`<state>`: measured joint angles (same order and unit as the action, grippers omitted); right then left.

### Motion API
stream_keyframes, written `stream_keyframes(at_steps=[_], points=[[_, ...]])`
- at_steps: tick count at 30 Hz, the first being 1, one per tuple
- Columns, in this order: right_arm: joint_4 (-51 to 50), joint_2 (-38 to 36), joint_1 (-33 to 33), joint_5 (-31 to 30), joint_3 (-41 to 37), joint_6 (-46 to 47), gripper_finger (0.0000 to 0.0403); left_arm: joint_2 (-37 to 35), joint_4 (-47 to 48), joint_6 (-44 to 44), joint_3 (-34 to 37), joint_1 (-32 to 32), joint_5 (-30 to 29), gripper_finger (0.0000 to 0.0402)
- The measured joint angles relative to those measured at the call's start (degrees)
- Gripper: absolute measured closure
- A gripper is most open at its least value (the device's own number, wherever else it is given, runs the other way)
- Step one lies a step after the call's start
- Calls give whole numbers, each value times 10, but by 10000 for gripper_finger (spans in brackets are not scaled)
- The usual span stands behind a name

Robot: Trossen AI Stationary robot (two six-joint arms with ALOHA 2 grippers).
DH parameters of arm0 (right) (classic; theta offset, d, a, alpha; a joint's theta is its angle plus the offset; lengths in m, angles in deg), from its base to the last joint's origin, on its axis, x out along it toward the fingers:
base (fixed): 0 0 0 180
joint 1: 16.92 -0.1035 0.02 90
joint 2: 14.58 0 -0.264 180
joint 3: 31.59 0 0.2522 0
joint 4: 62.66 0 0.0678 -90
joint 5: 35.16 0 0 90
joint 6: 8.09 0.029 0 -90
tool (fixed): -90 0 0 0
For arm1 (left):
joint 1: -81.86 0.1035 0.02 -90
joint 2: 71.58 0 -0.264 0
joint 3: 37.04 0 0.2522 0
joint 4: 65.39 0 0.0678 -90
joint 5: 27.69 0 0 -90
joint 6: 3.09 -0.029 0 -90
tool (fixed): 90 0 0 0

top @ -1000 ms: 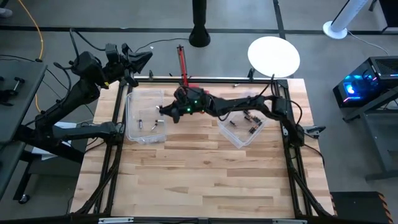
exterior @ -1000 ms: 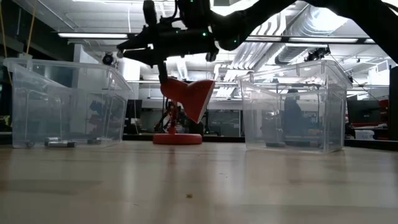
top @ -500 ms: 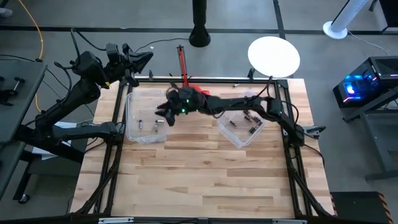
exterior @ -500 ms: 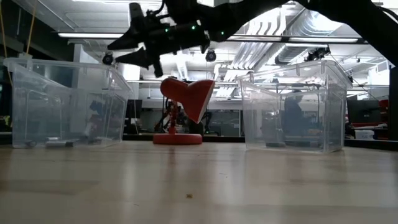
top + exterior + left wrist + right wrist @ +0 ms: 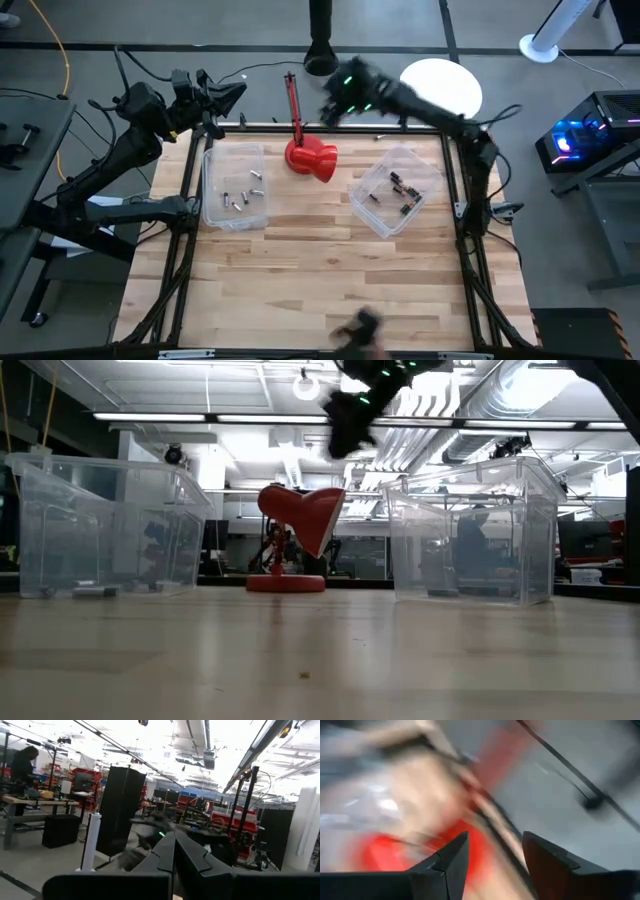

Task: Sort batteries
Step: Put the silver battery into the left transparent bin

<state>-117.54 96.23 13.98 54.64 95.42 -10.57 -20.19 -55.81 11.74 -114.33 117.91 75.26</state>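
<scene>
**Right arm up high at the back, left arm parked off the corner**

The right gripper point(image 5: 335, 100) is lifted high over the back edge of the table point(image 5: 330, 280), above the red desk lamp. Its two fingers point(image 5: 451, 857) stand apart with a gap between them, and nothing sits in that gap. From the gripper, the right arm stretches in a long line toward the back right corner of the table, then bends down along the right side. In the low view the right gripper point(image 5: 348, 420) hangs near the ceiling lights, well above the lamp.

The left gripper point(image 5: 225, 98) waits off the back left corner of the table, pointing across the back edge. Its fingers point(image 5: 165, 855) are pressed together with nothing between them. The left arm folds back and down outside the table's left side.

Some batteries point(image 5: 240, 195) lie in the left clear bin point(image 5: 212, 200). More batteries point(image 5: 400, 190) lie in the right clear bin point(image 5: 372, 222), which sits turned at a slant. The lamp lies between the two bins, near the back.
</scene>
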Motion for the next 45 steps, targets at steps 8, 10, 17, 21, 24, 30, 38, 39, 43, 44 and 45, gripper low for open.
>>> stream_keyframes(at_steps=[8,10,17,21,24,30,38,39,43,44,45], points=[[-248,42,189,-9,-2,153,226,33,1,23,0,0,0,401],[-256,63,215,3,-2,174,226,43,2,34,0,0,5,401],[-274,147,215,31,-2,165,226,57,13,44,0,-1,23,401],[-301,180,201,32,-2,135,226,57,27,50,0,-1,24,401],[-292,187,197,18,-14,140,226,57,30,50,0,-1,24,401],[-261,190,201,-3,-78,196,230,56,30,50,0,-1,24,401],[-215,189,197,2,-112,244,264,56,31,50,0,-1,24,401],[-220,189,194,4,-107,238,268,56,31,50,0,-1,25,401],[-266,189,182,10,-81,216,277,56,31,49,0,-1,29,402],[-269,189,181,11,-77,214,278,56,31,46,0,-1,29,401],[-271,189,179,10,-72,211,279,56,31,45,0,-1,29,401]])
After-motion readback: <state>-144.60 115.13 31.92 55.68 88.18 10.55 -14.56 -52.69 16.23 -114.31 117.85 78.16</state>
